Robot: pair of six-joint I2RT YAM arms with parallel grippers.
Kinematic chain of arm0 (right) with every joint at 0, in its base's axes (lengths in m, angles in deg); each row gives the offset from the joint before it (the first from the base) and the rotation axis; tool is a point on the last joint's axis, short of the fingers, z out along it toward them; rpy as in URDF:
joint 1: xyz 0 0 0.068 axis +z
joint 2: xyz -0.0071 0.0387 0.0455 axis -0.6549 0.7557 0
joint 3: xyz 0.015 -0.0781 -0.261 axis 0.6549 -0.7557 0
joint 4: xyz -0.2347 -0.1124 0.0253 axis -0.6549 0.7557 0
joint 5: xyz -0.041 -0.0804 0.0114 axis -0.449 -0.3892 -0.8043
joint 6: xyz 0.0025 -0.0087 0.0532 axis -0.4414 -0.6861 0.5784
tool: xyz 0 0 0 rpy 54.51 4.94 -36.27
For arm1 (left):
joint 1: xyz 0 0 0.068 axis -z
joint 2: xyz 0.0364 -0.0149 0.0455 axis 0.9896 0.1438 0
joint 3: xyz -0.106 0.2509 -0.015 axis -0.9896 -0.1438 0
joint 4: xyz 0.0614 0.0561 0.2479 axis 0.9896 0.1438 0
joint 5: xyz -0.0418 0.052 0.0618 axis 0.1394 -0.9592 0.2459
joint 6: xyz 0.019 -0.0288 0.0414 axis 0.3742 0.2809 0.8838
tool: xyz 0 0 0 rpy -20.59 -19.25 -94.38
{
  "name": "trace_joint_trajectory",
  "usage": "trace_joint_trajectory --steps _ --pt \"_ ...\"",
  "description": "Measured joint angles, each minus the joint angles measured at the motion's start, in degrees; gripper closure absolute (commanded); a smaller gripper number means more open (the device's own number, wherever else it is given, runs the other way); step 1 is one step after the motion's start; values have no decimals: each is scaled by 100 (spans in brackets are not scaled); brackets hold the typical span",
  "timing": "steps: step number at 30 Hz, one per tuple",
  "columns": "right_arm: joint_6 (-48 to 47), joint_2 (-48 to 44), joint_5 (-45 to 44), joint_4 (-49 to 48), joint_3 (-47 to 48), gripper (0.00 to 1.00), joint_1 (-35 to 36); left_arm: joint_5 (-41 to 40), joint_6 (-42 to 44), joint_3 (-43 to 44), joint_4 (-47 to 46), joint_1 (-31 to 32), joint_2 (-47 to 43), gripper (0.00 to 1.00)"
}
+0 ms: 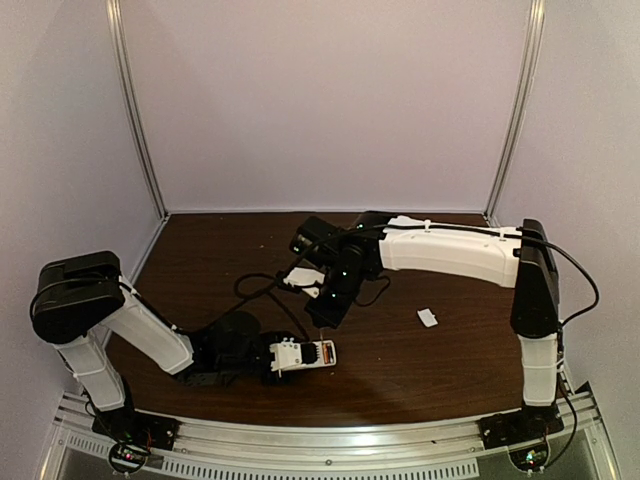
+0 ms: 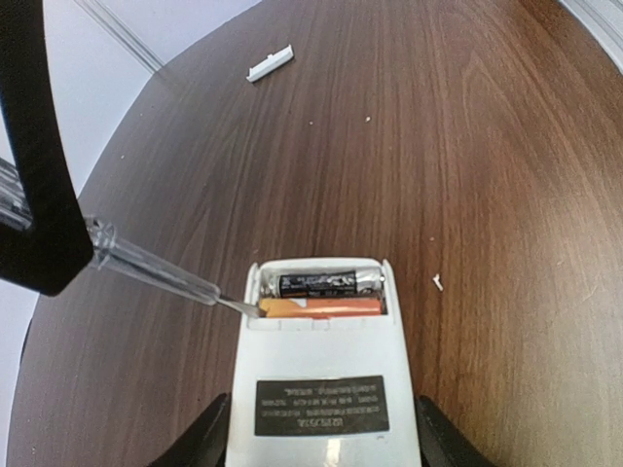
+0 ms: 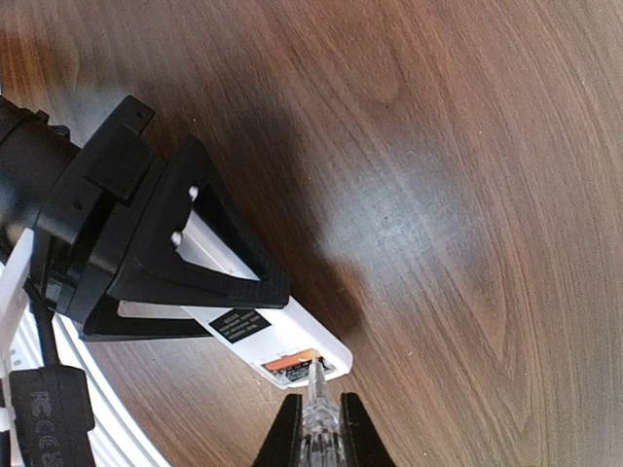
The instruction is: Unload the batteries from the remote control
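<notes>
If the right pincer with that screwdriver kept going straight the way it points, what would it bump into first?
Probably the orange battery in the remote control's open compartment; the screwdriver tip sits right at its end.

Dark wood-grain table (image 1: pixel 450 372), small flat white plastic piece (image 1: pixel 428 318) lying on it

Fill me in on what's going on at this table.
The left gripper holds the remote control back-up, its battery bay open. The dark battery and the orange battery both lie inside, side by side. The right gripper holds a screwdriver with its tip at one end of the orange battery, apparently to pry it out. A small white plastic piece lies apart on the table.
</notes>
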Motion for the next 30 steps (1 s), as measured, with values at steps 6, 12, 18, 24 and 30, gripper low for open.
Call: trace_joint_trajectory --steps 6,12,18,24,30 --pt "59 11 4 -66 0 100 -20 -22 -2 -2 0 -20 0 100" --pt "103 83 -2 -66 109 100 -48 -125 0 -2 -7 -33 0 100" --pt "131 138 -76 131 387 100 -81 -260 2 -2 -155 -52 -13 100" --pt "177 114 -120 188 472 100 -109 -404 7 -2 -243 -50 -44 100" --pt "319 -332 -188 -22 66 100 -120 -538 48 -31 -570 0 -46 100"
